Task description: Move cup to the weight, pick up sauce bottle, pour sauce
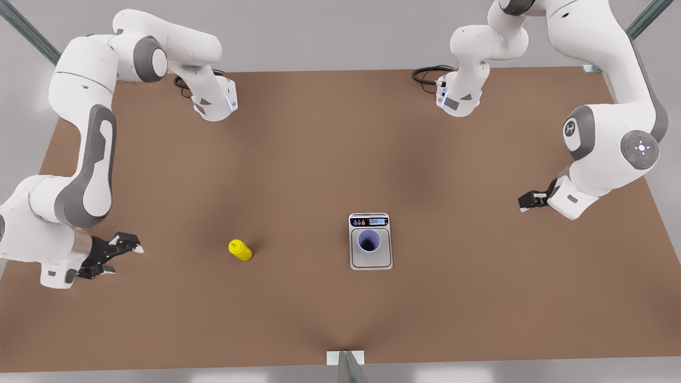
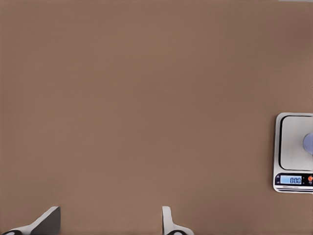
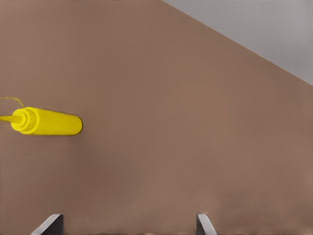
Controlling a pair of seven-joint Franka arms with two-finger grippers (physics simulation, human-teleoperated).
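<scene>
A plain brown table (image 1: 298,159) fills the scene, with grey floor beyond its edges. The right gripper (image 1: 114,255), at the front view's left, hangs over bare table with its black fingers spread and nothing between them. Near it, toward the table's middle, stands the sauce bottle (image 1: 240,250), bright yellow, cylindrical, with a tapered nozzle. The left gripper (image 1: 531,200), at the front view's right, hovers empty with its fingers apart, as its wrist view shows. Between the arms lies the weight (image 1: 370,263), silver plate, white rim, blue-lit display. The cup (image 1: 369,242), pale lavender with a dark inside, stands upright on its plate.
</scene>
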